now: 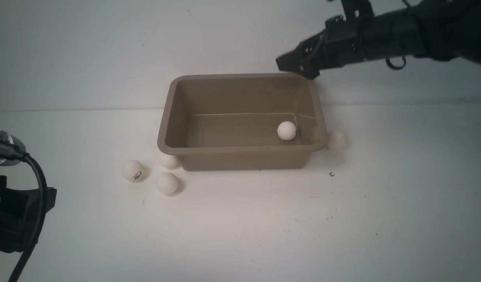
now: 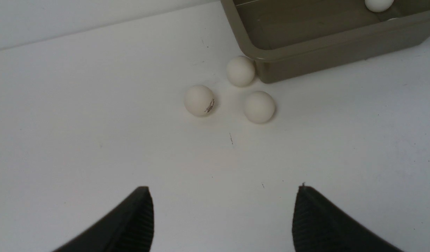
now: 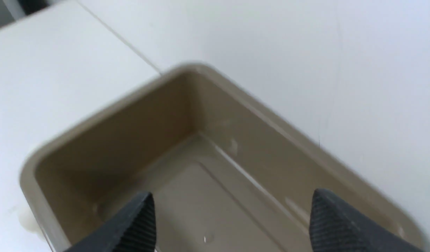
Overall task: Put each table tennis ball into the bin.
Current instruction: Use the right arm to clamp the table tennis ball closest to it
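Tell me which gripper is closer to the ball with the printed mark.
Left. The left gripper sits low at the near left, the marked ball ahead of it. The right gripper hangs over the bin's far right corner.

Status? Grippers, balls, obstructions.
Left gripper open, empty. Right gripper open, empty, above bin. One table tennis ball inside; three loose balls front-left, lone ball right. Nothing obstructing.

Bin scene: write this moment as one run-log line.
right tool: open above bin; left tool: open, empty; one ball inside; other balls outside
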Robot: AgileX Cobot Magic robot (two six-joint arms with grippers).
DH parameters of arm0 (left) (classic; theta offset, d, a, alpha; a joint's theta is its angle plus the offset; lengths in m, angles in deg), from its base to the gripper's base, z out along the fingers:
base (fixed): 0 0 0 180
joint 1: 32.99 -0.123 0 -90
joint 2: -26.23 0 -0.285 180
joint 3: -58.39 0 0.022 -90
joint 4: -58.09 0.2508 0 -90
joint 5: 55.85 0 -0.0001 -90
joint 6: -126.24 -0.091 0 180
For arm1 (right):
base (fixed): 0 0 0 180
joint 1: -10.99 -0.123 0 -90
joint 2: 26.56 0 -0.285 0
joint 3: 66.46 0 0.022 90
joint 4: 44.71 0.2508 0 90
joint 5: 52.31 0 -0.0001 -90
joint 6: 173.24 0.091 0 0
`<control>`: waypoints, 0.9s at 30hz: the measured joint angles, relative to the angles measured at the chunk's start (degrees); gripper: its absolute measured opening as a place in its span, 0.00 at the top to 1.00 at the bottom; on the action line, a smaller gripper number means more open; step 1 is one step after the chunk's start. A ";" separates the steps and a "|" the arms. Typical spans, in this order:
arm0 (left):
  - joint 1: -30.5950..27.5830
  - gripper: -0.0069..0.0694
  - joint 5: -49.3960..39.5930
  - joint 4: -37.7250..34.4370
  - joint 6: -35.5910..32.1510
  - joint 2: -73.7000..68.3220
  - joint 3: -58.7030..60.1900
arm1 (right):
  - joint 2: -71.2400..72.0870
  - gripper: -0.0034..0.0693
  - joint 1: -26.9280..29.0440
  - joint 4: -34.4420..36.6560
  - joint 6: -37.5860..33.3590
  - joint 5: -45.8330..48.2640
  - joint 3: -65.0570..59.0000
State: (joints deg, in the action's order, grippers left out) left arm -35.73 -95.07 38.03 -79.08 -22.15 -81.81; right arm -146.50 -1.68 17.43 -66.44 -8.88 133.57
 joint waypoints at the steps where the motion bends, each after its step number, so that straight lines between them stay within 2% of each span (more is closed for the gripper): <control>1: 0.00 0.28 0.05 0.00 0.00 0.00 0.00 | 0.42 0.22 0.24 0.00 0.07 0.86 0.81; 5: 0.00 0.28 0.05 0.05 0.00 0.00 0.00 | 2.23 0.22 1.63 -0.94 1.96 4.40 2.99; 12: 0.00 0.28 0.37 0.10 0.00 0.00 0.00 | 9.89 0.22 9.30 -10.29 11.77 9.09 3.87; 18: 0.00 0.28 0.50 0.10 0.00 0.00 0.00 | 14.92 0.22 13.24 -24.90 22.09 9.34 4.01; 20: 0.00 0.28 0.50 0.10 0.00 0.00 0.00 | 16.57 0.22 14.19 -33.03 28.70 9.65 4.01; 21: 0.00 0.28 0.50 0.10 0.00 0.00 0.00 | 16.77 0.22 14.24 -34.22 30.53 9.81 4.01; 23: 0.00 0.28 0.60 0.10 0.00 0.00 0.00 | 17.87 0.22 14.49 -41.07 37.52 11.63 4.01; 27: 0.00 0.28 0.64 0.10 0.00 0.00 0.00 | 17.73 0.22 14.49 -44.00 41.29 14.28 4.01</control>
State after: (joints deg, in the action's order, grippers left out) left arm -35.73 -94.43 38.14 -79.08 -22.15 -81.81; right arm -128.77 12.81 -26.57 -25.14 5.40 137.58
